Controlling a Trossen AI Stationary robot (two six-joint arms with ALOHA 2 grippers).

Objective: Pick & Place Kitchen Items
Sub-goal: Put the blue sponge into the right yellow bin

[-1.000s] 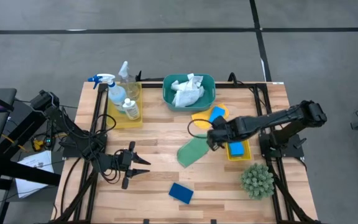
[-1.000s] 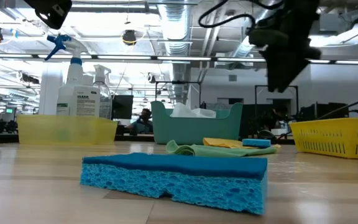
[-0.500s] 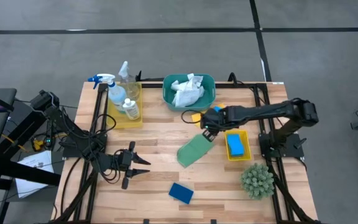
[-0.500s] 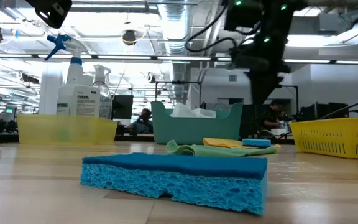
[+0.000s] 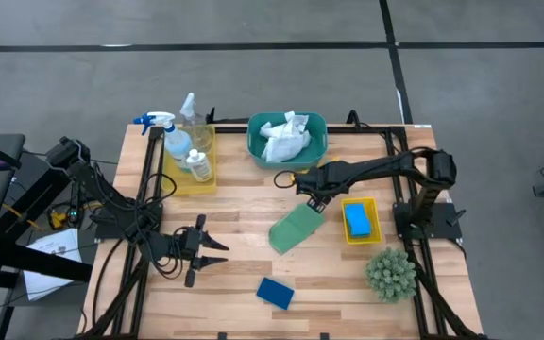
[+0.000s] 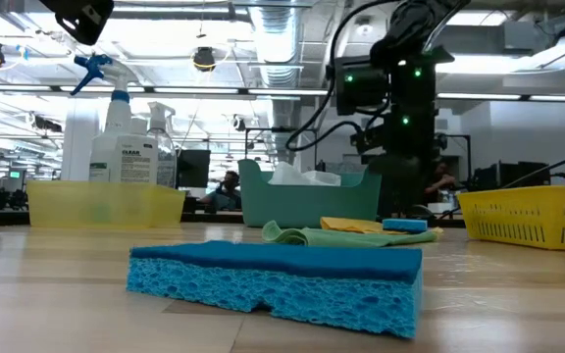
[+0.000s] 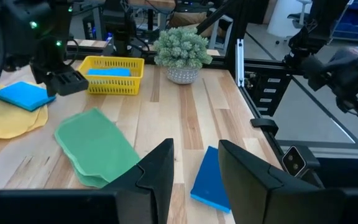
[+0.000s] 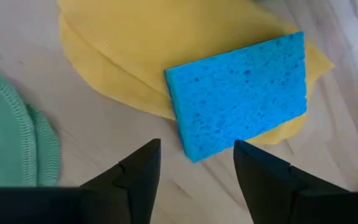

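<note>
A light-blue sponge [image 8: 241, 93] lies flat on the yellow cloth [image 8: 135, 43], right of the table's middle. My right gripper [image 8: 191, 180] hangs open just above the sponge's near end and points steeply down; its arm hides the sponge in the high view [image 5: 310, 189]. The green cloth [image 5: 296, 229] lies spread beside it. A dark-blue sponge [image 5: 275, 292] rests near the front edge. Another light-blue sponge [image 5: 357, 219] lies in the right yellow tray [image 5: 374, 231]. My left gripper [image 5: 211, 253] waits open above the front left, with nothing between its fingers.
A teal basin [image 5: 321, 142] holding a white cloth [image 5: 284, 137] stands at the far middle. The left yellow tray [image 5: 189, 179] holds a spray bottle [image 5: 173, 140] and small bottles. A spiky green plant [image 5: 390, 274] sits at the front right.
My right gripper has swung from beside the right yellow tray toward the table's left and far side and has come down, rolling its wrist. It now hangs over the sponge on the yellow cloth. No object has moved.
</note>
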